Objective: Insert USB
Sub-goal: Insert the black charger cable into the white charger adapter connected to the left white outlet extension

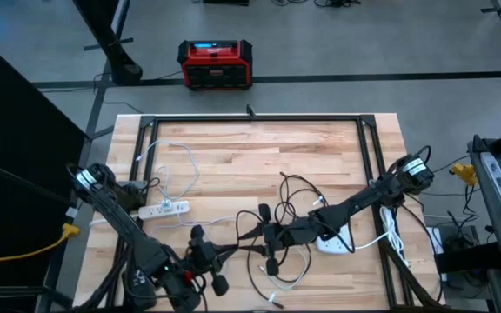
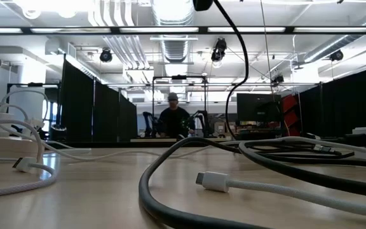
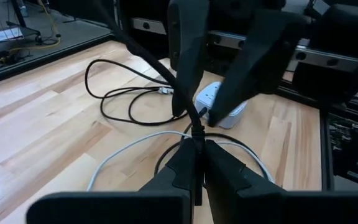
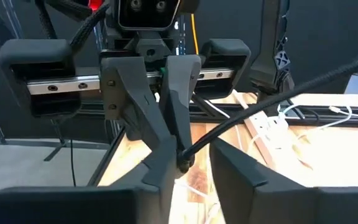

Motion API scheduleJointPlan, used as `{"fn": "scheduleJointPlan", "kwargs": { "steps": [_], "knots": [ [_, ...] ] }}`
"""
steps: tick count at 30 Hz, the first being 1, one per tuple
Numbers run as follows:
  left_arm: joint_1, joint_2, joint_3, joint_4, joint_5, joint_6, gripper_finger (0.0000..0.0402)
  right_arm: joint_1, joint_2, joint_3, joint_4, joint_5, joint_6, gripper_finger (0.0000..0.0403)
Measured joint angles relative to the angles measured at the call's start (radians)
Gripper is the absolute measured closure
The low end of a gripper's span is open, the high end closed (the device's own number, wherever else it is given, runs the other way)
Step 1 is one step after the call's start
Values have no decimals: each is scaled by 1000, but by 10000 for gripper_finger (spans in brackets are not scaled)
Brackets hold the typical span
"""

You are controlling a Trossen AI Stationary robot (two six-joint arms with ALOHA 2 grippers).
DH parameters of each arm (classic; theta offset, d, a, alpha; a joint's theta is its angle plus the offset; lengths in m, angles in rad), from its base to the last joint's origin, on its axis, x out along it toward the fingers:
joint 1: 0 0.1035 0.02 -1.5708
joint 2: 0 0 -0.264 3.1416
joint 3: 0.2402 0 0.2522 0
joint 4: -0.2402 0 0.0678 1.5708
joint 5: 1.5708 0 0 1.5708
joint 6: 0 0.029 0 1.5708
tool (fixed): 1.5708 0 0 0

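I had the black cable point(image 1: 255, 233) pinched in one tool low in the frame, centre: the left tool point(image 3: 197, 163) shut on it, the right tool point(image 4: 188, 163) still closing on the same dark, rubbery lead just opposite. I judged this the handover step; next it needed the plug aligned to the white power strip point(image 1: 163, 209), farther left on the desk point(image 1: 320, 148).

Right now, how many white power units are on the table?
2. A white power strip lies on the left side; a white box sits right of centre. More may be hidden.
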Motion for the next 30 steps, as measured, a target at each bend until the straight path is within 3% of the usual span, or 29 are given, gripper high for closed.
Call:
{"fn": "scheduleJointPlan", "kwargs": {
  "steps": [2,9,13,20,30],
  "knots": [
    [0,1,0,0,1,0,395,-2,0,0,2,-27,0,394],
    [1,2,0,0,21,14,386,-2,-8,3,-49,-41,21,401],
    [17,2,0,6,85,17,357,-1,-10,56,-209,-92,16,403],
    [82,2,0,14,251,26,301,1,-9,211,-571,-91,-50,403],
    [136,-8,2,13,326,24,234,7,-8,246,-654,-69,-64,403]
  ]
}}
